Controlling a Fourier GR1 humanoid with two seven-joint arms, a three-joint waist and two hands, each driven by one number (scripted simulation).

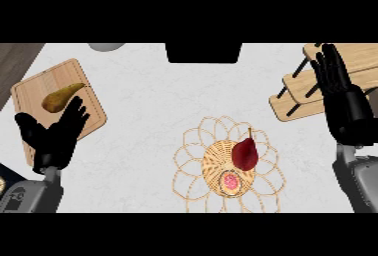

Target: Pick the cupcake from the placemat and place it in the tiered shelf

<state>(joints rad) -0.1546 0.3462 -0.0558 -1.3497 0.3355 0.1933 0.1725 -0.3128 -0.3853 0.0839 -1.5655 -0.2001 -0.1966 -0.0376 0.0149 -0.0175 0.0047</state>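
Cupcake (231, 182): small, round, pink-topped, seen from above; sits on the placemat's woven centre, toward its near edge
Placemat (193, 150): tan wicker, flower-shaped with open looped petals, flat on the counter
Tiered shelf (295, 102): light wooden boards on dark posts, well apart from the placemat, far right of it

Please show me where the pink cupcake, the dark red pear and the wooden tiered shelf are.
Pink frosted cupcake (231, 182), head view: on its frosting.
Dark red pear (246, 153), head view: on its body.
Light wooden tiered shelf (363, 54), head view: on its upper board.

Bare counter (148, 90) lies open between cutting board (59, 100) and tiered shelf (303, 95).
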